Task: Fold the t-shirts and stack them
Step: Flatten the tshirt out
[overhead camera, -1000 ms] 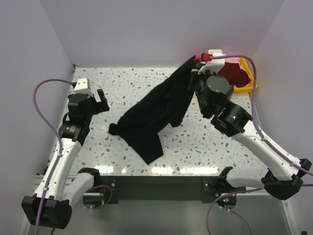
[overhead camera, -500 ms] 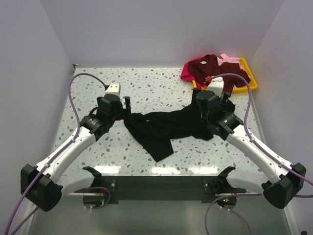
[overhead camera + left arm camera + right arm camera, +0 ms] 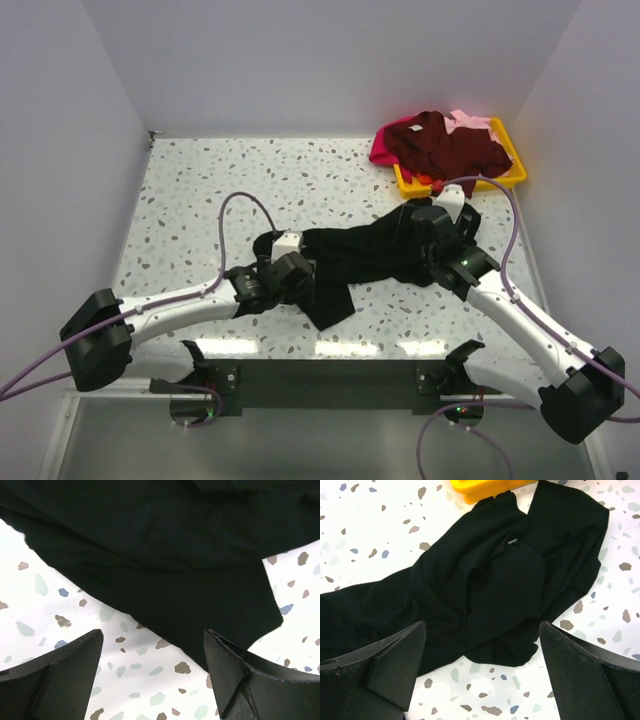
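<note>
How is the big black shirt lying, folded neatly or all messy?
Messy, not folded. The large black cloth t-shirt lies bunched in twisted wrinkles on the speckled table, edges uneven.

The black t-shirt (image 3: 485, 585) is lying crumpled on the speckled white worktop (image 3: 380, 530), its cloth gathering into thick folds around a raised hump near the middle. One end is trailing off past the left side of the view. Another is reaching up to the corner of the yellow tray (image 3: 485, 489) and is touching it or lying just beside it. The right gripper (image 3: 481, 626) is hanging over the shirt, its two dark fingers (image 3: 395, 665) standing wide apart and gripping nothing.
</note>
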